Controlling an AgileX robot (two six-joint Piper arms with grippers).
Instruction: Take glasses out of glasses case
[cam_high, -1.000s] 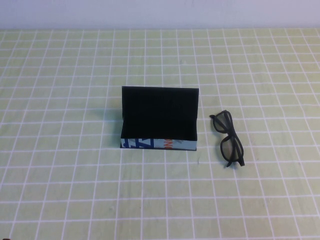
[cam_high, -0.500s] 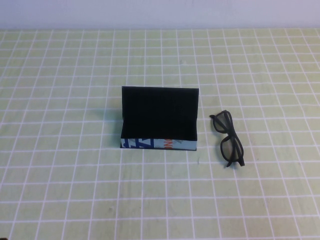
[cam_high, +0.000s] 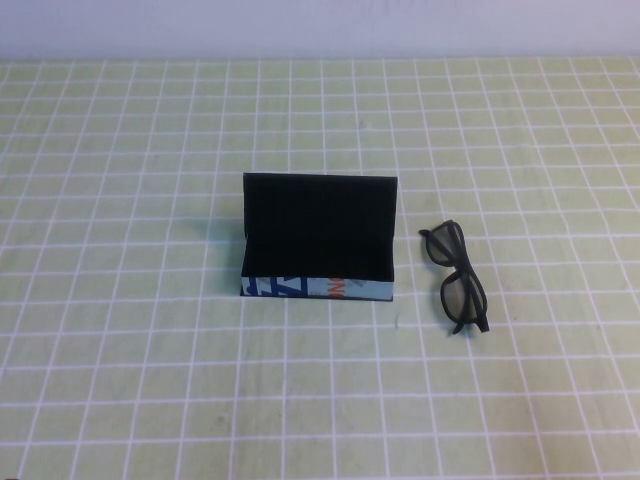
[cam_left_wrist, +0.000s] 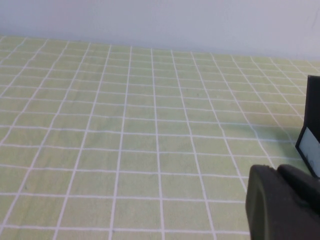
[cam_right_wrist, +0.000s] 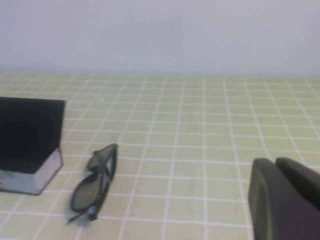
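Nothing has moved: glasses (cam_high: 458, 277) lie right of the open glasses case (cam_high: 318, 238) (task looks done). My left gripper (cam_left_wrist: 282, 205) and right gripper (cam_right_wrist: 285, 200) sit far from the case, grip unreadable.

tabletop (cam_high: 150, 350): a yellow-green cloth printed with a white grid; it looks soft, matt and slightly mottled under me.
glasses case (cam_high: 320, 240): matt black all over, card-like, with flat dull walls and a dull raised lid; its front strip is pale blue, smooth, paper-like, printed in dark blue and orange.
glasses (cam_high: 458, 276): thick black plastic frame, smooth with a faint sheen; the lenses look dark and lightly glossy.
my left end effector (cam_left_wrist: 282, 207): dark, matt, hard plastic by the look of it, at the edge of my left wrist view.
my right end effector (cam_right_wrist: 285, 197): the same dark matt plastic, low in my right wrist view.
back wall (cam_high: 320, 28): plain, pale, matt.
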